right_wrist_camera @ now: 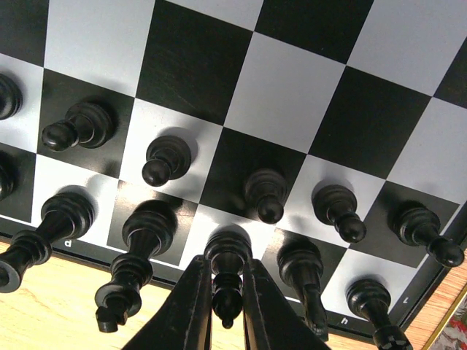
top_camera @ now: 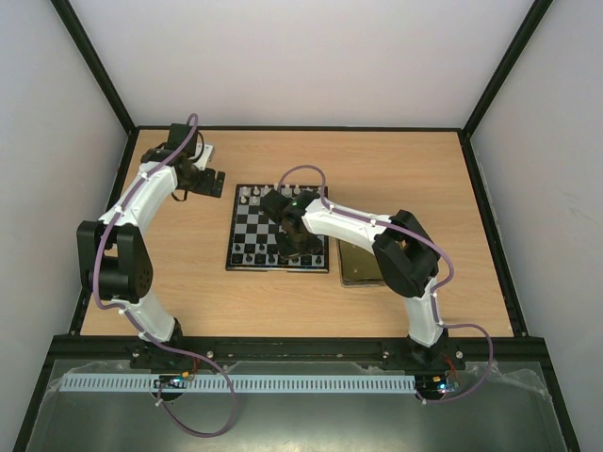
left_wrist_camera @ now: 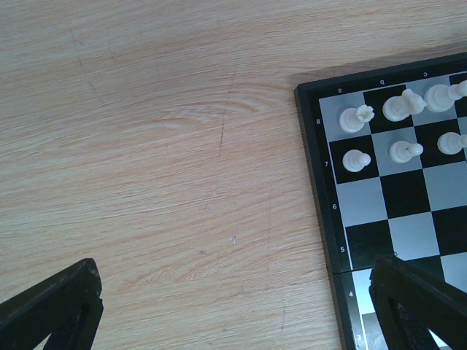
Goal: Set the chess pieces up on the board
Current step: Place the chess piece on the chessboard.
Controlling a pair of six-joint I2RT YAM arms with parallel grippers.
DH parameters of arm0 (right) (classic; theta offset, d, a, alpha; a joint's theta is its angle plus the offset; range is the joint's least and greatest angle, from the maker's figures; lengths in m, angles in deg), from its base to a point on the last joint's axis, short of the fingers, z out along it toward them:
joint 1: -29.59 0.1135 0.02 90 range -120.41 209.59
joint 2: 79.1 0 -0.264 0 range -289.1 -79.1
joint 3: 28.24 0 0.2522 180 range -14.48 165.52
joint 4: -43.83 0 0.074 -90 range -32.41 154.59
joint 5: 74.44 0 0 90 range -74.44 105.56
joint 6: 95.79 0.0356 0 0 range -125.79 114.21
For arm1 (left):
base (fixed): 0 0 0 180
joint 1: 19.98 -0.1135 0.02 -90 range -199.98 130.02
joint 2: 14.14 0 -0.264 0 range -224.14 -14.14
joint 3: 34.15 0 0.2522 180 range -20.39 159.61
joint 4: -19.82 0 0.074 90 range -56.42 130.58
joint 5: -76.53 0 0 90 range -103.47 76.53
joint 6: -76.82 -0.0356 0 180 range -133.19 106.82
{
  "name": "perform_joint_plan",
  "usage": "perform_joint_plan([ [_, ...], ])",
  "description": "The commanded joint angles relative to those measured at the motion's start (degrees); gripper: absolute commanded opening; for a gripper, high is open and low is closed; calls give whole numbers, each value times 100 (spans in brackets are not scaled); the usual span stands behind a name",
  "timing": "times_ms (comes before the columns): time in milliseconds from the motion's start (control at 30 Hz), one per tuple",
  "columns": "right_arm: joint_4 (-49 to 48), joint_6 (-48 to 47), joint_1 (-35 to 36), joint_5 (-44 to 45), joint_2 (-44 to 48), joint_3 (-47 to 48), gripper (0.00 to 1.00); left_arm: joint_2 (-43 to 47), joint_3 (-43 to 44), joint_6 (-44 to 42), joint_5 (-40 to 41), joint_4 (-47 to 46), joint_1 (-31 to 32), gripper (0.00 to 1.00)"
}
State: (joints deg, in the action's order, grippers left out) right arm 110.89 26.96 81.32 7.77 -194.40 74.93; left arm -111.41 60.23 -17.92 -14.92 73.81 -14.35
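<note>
The board (top_camera: 247, 226) lies mid-table, with white chess pieces (top_camera: 252, 195) on its far rows and black ones (top_camera: 247, 254) on its near rows. My right gripper (right_wrist_camera: 225, 268) is shut on a black bishop-like piece (right_wrist_camera: 228, 246) that stands on a light square in the near back row, between two other tall black pieces (right_wrist_camera: 140, 237) (right_wrist_camera: 300, 268). Black pawns (right_wrist_camera: 166, 160) fill the row beyond. My left gripper (left_wrist_camera: 237, 292) hangs open over bare wood just left of the board (left_wrist_camera: 408, 200), holding nothing. White pieces (left_wrist_camera: 398, 109) stand at that corner.
A yellow-lined metal tin (top_camera: 356, 266) lies right against the board's right side, under the right arm. A white bracket on the left arm shows at the back left behind the left gripper (top_camera: 209, 179). Black frame posts edge the table.
</note>
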Motion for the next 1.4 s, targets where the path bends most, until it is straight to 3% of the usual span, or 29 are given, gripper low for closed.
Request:
perform_joint_plan([
  [0, 14, -40, -9, 67, -88, -41, 12, -47, 99, -10, 31, 84, 26, 100],
  [400, 32, -67, -13, 75, -90, -15, 22, -65, 129, -10, 33, 91, 26, 100],
  [1367, 235, -58, -231, 247, 62, 510, 22, -11, 115, -10, 22, 104, 26, 100],
])
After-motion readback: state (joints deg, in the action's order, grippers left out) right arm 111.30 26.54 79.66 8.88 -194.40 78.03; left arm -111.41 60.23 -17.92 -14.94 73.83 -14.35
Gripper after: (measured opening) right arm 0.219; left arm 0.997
